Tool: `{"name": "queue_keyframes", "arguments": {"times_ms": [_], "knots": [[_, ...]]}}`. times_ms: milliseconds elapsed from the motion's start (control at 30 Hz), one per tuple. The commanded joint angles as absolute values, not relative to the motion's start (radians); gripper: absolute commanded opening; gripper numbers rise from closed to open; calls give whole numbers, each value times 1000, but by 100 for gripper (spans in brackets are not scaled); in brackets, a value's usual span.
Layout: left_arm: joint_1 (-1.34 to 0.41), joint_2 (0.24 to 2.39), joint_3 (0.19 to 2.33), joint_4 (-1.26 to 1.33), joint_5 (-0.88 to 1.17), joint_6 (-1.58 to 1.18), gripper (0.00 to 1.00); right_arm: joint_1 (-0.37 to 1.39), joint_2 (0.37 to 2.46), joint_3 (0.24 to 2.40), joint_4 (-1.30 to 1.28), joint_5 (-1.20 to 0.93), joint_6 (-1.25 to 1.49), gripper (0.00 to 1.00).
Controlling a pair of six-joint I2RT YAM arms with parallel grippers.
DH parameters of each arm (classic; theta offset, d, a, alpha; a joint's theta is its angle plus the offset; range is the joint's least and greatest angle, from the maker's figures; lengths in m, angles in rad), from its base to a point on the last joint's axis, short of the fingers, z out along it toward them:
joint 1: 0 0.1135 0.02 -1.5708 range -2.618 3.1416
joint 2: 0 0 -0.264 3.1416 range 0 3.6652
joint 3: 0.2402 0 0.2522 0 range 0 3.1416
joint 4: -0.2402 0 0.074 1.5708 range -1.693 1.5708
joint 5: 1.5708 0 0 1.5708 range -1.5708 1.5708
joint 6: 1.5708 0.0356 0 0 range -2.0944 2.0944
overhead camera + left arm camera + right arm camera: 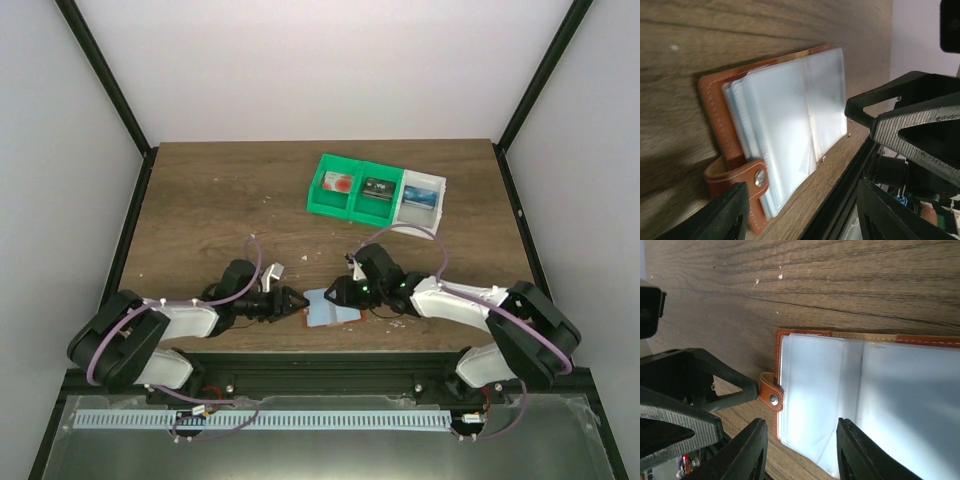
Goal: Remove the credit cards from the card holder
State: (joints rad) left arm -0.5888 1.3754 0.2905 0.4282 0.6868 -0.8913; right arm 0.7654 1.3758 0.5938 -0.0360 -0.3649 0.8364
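The reddish-brown card holder [327, 312] lies open and flat near the table's front edge, its pale grey-blue sleeves up. No card shows in the sleeves. In the left wrist view [785, 125] its snap strap folds in to the right, over the sleeves' edge; it also shows in the right wrist view [880, 405]. My left gripper [298, 301] [800, 220] is open and empty just left of it. My right gripper [336, 292] [800, 452] is open and empty over its left half. A white card with a red mark [340, 183] and a blue card [422, 196] lie in the bins at the back.
A green bin [352, 205] joined to a white bin [420, 215] stands at the back right; a dark card [377, 188] lies in its middle compartment. A small pale object [272, 270] lies by the left arm. Crumbs dot the wood. The table's front edge is right beside the holder.
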Motion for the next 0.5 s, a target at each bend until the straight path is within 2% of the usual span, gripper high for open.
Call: {"name": "queue_keyframes", "arguments": {"times_ms": [0,467], "knots": [[-569,1390,245,573,738,-968,60,812,1428,668,-27,-297,846,40],[-550,1288,200,548,686,-1034,49,923,1554,795,-244,-39,815,40]]}}
